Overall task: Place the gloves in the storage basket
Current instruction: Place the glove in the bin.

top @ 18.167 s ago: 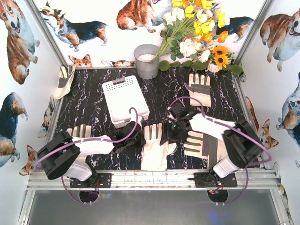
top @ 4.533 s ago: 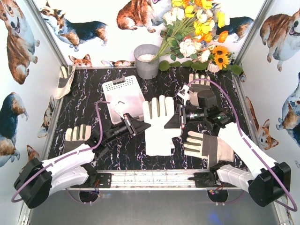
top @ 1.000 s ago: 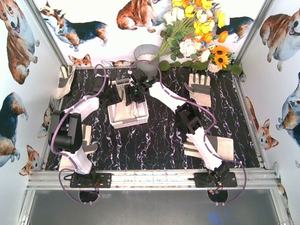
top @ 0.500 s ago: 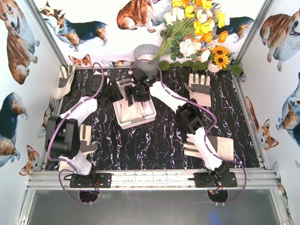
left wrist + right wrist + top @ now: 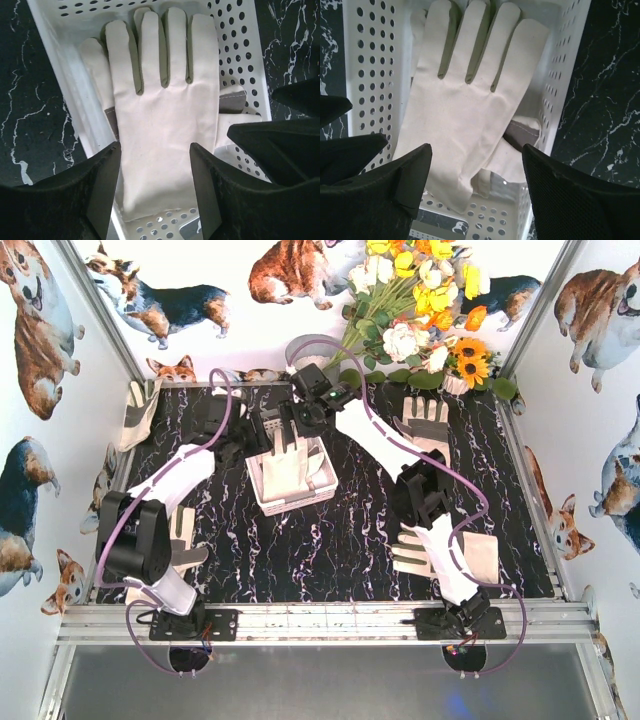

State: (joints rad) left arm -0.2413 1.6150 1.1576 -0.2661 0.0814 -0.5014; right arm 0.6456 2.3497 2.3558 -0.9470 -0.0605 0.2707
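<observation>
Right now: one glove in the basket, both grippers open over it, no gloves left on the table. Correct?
No: gloves are left on the table. Top external shows one far right, one near right, one near left. The rest holds: a glove lies in the basket, left gripper and right gripper open over it.

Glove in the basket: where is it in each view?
Top external: the glove lies in the storage basket, left of centre, far side.
Left wrist: centre, fingers pointing up.
Right wrist: centre, fingers up, leaning right.
Shared landmark: the storage basket's perforated white floor.
</observation>
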